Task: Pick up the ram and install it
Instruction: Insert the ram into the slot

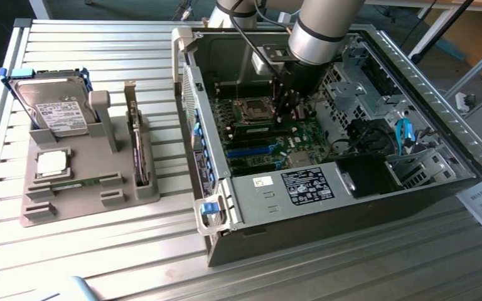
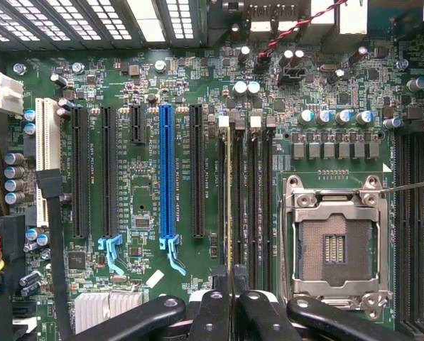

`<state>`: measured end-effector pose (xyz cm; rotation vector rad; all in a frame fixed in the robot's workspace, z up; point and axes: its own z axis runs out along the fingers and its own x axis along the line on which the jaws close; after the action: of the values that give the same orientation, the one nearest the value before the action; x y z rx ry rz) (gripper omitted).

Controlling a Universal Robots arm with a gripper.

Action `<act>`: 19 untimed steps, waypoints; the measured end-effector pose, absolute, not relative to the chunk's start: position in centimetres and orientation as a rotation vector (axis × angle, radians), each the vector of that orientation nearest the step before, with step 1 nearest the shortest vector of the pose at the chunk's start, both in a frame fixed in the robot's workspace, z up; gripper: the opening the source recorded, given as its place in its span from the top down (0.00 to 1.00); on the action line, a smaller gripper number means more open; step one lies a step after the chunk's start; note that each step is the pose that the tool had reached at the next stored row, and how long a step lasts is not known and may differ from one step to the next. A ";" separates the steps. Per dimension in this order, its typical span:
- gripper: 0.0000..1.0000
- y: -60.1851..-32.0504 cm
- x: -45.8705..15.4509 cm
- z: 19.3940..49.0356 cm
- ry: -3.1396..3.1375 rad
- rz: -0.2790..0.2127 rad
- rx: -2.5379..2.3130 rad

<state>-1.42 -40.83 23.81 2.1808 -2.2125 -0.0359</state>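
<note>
I am working over the slatted table [image 1: 98,263], reaching down into the open computer case [image 1: 408,182], which is lying on its side. A grey fixture [image 1: 82,200] with spare parts is sitting close beside it, toward the exterior view's left.

Inside the case I am hovering close above the motherboard [image 2: 140,192]. My tool [image 2: 231,291] is closed almost completely. It is pinching a thin board seen edge-on, which I take to be the ram [image 2: 229,192]. The ram is running along the row of memory slots [image 2: 258,199], beside the bare processor socket [image 2: 334,245]. I cannot tell whether its edge is already sitting in a slot or hanging just above one.

I am judging alignment to be the main danger. If the ram is tilting or lying off the slot's line, pressing could jam one end or flex the stick. A light pinch on so thin an edge could also let it slip. Drifting sideways could bring my tool against the neighbouring slots or the exposed socket.
</note>
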 end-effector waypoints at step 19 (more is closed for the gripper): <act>0.88 -40.8 -1.4 24.0 -2.207 -0.036 2.186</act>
<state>-1.42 -40.84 24.01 2.1858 -2.2072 -0.0356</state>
